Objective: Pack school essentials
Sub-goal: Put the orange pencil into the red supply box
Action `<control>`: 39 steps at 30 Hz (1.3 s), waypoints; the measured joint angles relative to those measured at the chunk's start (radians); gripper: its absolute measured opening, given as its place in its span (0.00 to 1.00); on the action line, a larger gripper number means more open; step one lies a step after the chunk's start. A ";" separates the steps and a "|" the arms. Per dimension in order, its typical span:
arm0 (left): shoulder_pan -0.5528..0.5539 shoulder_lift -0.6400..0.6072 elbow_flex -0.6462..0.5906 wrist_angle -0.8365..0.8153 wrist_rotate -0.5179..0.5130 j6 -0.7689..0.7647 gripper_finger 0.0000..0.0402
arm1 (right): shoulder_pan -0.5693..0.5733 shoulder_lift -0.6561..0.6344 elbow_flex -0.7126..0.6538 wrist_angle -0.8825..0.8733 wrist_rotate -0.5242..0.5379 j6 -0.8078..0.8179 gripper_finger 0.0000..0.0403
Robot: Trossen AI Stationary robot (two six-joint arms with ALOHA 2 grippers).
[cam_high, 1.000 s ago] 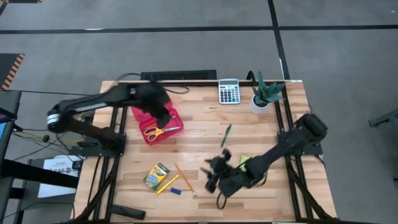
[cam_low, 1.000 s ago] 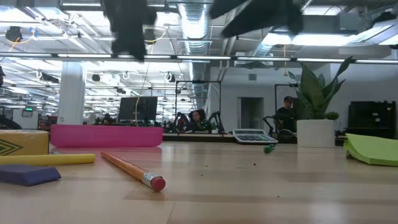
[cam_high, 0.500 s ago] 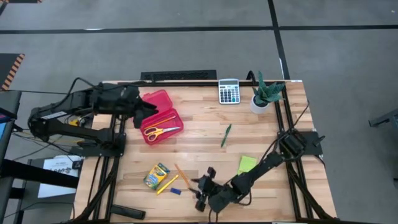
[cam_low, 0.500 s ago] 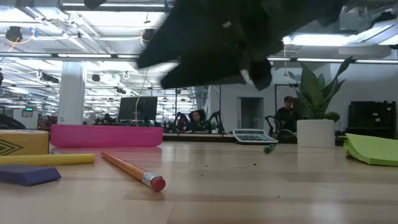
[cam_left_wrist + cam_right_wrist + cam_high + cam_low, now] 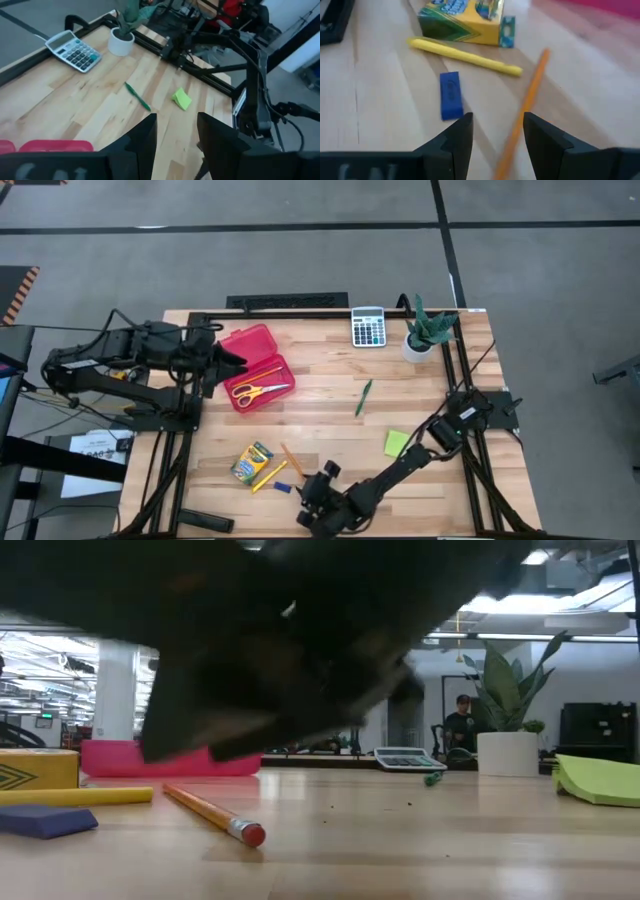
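At the left of the high view, the left gripper (image 5: 222, 360) is held just beside the open red case (image 5: 258, 368); its fingers (image 5: 145, 142) are parted by a narrow gap, and nothing is seen between them. Inside the case, one pair of yellow-handled scissors (image 5: 252, 391) and one orange pencil (image 5: 264, 373) are seen. Below, on the pale wooden table (image 5: 330, 400), one boxy yellow-green crayon box (image 5: 251, 462), one slim yellow marker (image 5: 269, 476), one small flat blue eraser (image 5: 283, 487) and a second orange pencil (image 5: 294, 461), pink-tipped in the low view, are laid close together. At lower centre, the right gripper (image 5: 314, 502) is lowered near that cluster; its fingers (image 5: 459, 141) are spread, the pencil's shaft is framed between them, and nothing is pinched. Right of centre, one green pen (image 5: 363, 397) and one lime sticky-note pad (image 5: 397, 443) are found. At the upper right, one grey calculator (image 5: 368, 326) and one potted plant (image 5: 425, 331) are placed.
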 joint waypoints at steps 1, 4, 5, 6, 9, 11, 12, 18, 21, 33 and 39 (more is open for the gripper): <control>-0.005 -0.001 0.000 -0.002 0.000 0.000 0.33 | -0.001 0.003 0.001 -0.016 0.000 0.027 0.45; -0.020 -0.002 0.000 -0.003 0.000 0.000 0.33 | -0.002 0.002 -0.006 -0.021 -0.014 0.087 0.44; -0.024 -0.005 0.000 -0.004 0.000 0.000 0.33 | -0.002 0.000 -0.013 -0.024 -0.020 0.109 0.44; -0.029 -0.007 0.000 -0.003 -0.001 0.000 0.33 | -0.001 0.000 -0.017 -0.045 -0.021 0.129 0.44; -0.035 -0.007 0.000 -0.002 -0.002 0.000 0.33 | -0.002 0.002 -0.019 -0.115 -0.049 0.188 0.43; -0.037 -0.006 0.000 -0.003 -0.002 0.000 0.33 | -0.001 0.000 -0.018 -0.156 -0.067 0.226 0.42; -0.038 -0.006 0.000 -0.003 -0.002 0.000 0.33 | -0.001 0.000 -0.017 -0.173 -0.069 0.234 0.40; -0.038 -0.007 0.000 -0.002 -0.003 0.000 0.33 | -0.011 -0.005 -0.015 -0.210 -0.117 0.226 0.27; -0.038 -0.006 0.000 -0.002 -0.003 -0.001 0.33 | -0.021 -0.009 -0.014 -0.232 -0.157 0.225 0.12; -0.038 -0.006 0.000 0.001 -0.003 0.004 0.33 | -0.025 -0.045 -0.019 -0.355 -0.141 0.444 0.02; -0.038 -0.006 -0.014 0.010 -0.028 0.008 0.33 | -0.026 -0.140 -0.024 -0.547 -0.071 0.510 0.00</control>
